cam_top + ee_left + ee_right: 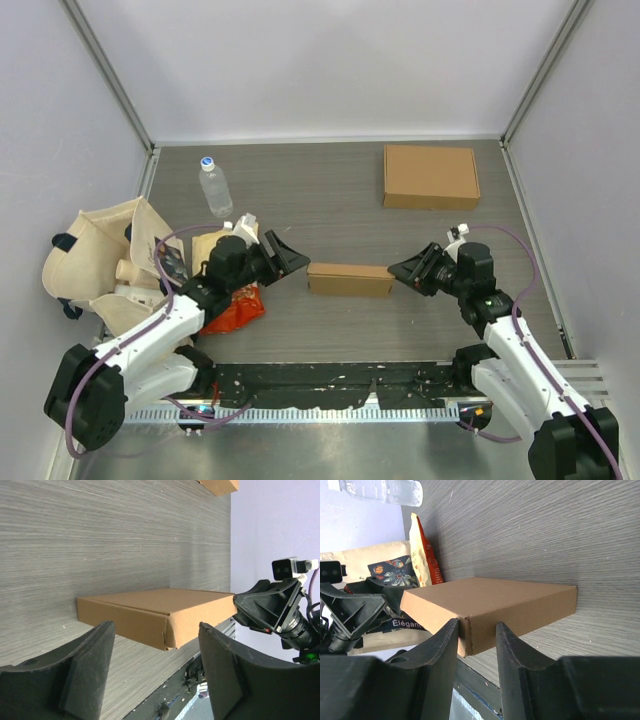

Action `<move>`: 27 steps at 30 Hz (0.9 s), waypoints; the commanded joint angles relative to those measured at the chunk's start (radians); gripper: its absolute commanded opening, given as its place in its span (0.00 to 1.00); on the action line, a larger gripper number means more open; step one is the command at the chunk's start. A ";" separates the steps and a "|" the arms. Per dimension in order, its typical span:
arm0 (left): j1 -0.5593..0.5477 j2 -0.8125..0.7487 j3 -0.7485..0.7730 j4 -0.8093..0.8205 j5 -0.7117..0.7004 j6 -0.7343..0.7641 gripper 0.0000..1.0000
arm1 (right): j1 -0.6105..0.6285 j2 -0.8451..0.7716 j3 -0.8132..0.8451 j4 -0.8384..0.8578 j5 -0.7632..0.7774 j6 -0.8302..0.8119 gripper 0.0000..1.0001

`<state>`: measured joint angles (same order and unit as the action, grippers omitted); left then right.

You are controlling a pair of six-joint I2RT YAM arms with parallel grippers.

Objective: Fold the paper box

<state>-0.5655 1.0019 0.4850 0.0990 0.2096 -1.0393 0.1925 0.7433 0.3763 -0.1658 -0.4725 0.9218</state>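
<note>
Paper box [349,279] stands on its long narrow side at mid-worktop [330,200], between your two grippers. Left gripper [293,253]: fingers spread wide, just short of the box's near end. Right gripper [476,626]: fingers narrowly parted astride the opposite end; you cannot tell whether they pinch it.

bottle [214,186] behind-left of box [349,279]; bag [95,255] likely leftmost

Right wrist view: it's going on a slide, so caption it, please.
Right gripper, jaws slightly apart, frames a corner of the closed paper box; left gripper faces it opposite.
</note>
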 commanded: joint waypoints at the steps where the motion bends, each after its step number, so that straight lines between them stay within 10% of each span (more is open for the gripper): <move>1: 0.038 0.026 0.001 0.050 0.069 0.007 0.67 | -0.001 0.022 0.015 -0.035 0.005 -0.049 0.39; 12: 0.036 0.095 -0.135 0.202 0.125 -0.038 0.27 | -0.001 0.022 -0.011 -0.024 0.015 -0.029 0.39; 20: 0.036 0.007 -0.025 0.059 0.137 0.022 0.68 | -0.001 0.034 0.001 -0.029 0.012 -0.043 0.39; 27: 0.032 0.049 -0.106 0.131 0.180 -0.004 0.40 | -0.001 0.027 -0.001 -0.061 0.029 -0.044 0.38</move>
<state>-0.5282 1.0283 0.4175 0.1890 0.3508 -1.0454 0.1925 0.7597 0.3813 -0.1566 -0.4767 0.9134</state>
